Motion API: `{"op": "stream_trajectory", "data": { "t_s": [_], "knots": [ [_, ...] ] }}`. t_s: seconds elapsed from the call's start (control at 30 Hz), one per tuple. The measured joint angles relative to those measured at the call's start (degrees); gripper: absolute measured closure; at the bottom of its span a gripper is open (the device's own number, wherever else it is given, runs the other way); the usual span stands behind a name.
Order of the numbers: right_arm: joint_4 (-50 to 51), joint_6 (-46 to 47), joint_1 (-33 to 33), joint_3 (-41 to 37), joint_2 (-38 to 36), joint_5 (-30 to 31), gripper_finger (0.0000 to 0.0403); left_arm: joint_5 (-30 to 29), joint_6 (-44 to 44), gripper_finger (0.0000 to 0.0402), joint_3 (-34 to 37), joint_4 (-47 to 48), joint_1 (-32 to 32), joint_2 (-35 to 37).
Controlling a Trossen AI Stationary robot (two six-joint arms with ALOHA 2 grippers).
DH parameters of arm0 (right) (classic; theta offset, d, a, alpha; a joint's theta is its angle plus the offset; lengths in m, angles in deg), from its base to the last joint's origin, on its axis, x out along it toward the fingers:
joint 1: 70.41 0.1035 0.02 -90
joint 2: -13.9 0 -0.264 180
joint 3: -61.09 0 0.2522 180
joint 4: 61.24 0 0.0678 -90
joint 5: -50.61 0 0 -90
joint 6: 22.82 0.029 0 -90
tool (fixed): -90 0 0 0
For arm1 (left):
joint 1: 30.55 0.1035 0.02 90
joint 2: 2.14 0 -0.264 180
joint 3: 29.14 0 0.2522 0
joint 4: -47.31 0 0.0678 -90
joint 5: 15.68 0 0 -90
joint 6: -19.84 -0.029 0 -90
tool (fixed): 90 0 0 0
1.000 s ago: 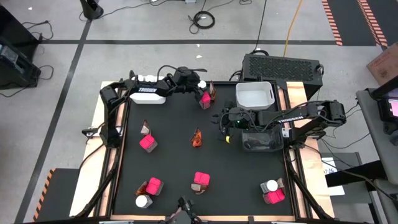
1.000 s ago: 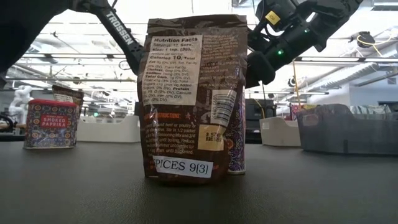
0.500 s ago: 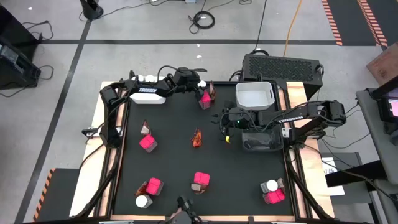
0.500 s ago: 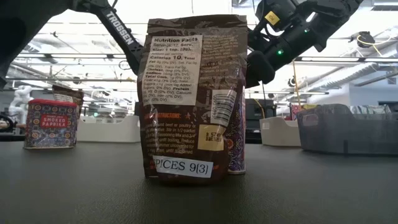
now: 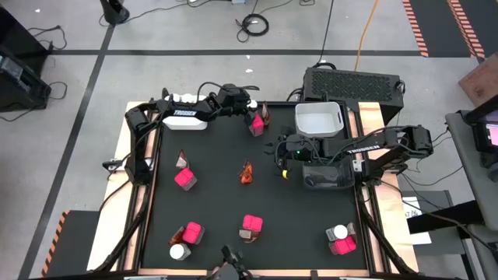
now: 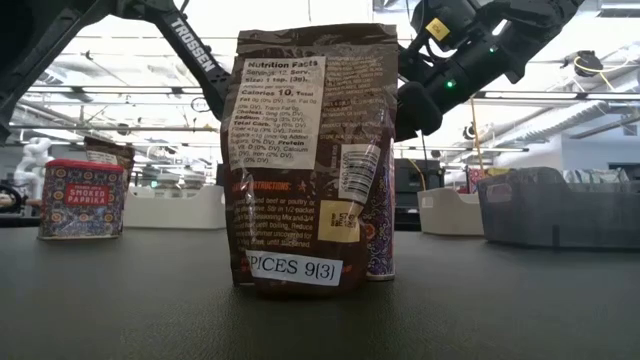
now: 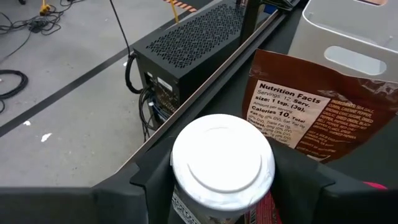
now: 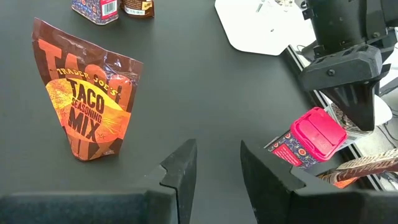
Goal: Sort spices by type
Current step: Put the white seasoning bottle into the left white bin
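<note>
"TACO SEASONING MIX" sachet [image 8: 87, 99], "SMOKED PAPRIKA" box [image 6: 83, 198]

I see a sachet [image 5: 247, 173] mid-surface [image 5: 218, 202], two bins [image 5: 319, 119] at its right edge, boxes [image 5: 185, 178] scattered nearer the front.

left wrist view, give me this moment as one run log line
left gripper: shut on white-capped jar, far edge, by sachet | right gripper: open, empty, facing taco sachet | sorting: unfinished

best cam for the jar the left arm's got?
Left wrist view: the white-capped jar fills the frame, clamped between the left gripper jaws. High view shows only its white cap. Right wrist view barely catches it; low view hides it.
</note>
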Motion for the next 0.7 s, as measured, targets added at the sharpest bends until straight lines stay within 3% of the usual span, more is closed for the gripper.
{"op": "stream_trajectory", "data": {
  "t_s": [0.4,0.7],
  "knots": [
    [0.0,0.0,0.0,0.0,0.0,0.0,0.0283,-0.1,0.0,0.0187,0.0,1.6,0.0,5.7],
    [0.0,0.0,0.0,0.0,0.0,0.0,0.0283,-4.6,-1.6,0.0189,0.0,12.3,0.2,16.9]
  ]
}}
